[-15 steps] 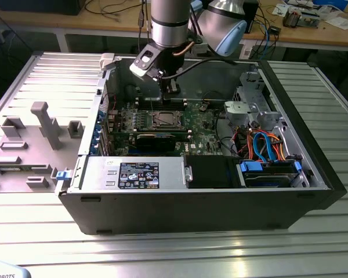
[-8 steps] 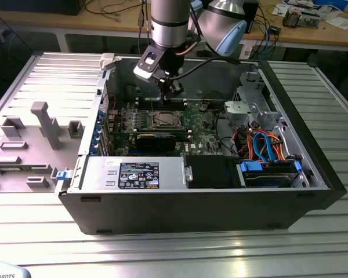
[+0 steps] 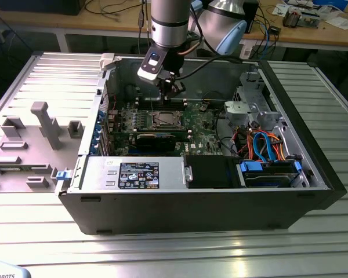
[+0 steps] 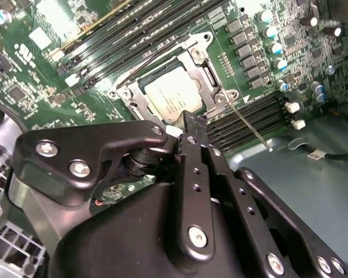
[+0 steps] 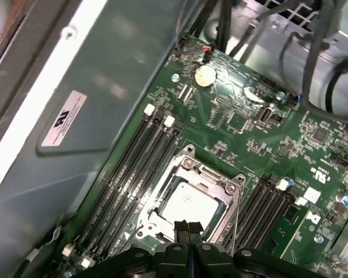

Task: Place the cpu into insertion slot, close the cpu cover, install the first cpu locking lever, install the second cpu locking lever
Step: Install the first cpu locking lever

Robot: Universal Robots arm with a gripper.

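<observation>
Within the insertion slot [image 5: 155,194], under the lowered cpu cover [image 5: 217,182], lies the cpu [image 5: 185,202], likely light and fragile, best held by its edges; the gripper [image 5: 188,227], fingers together and empty, is poised at the rim.

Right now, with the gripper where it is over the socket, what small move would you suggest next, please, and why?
I would probably nudge the shut gripper sideways onto the free locking lever. The cpu already lies under the lowered cpu cover, while that thin lever slants away from the cover's corner, seemingly unlatched, and the gripper sits at the cover's edge beside it.
</observation>
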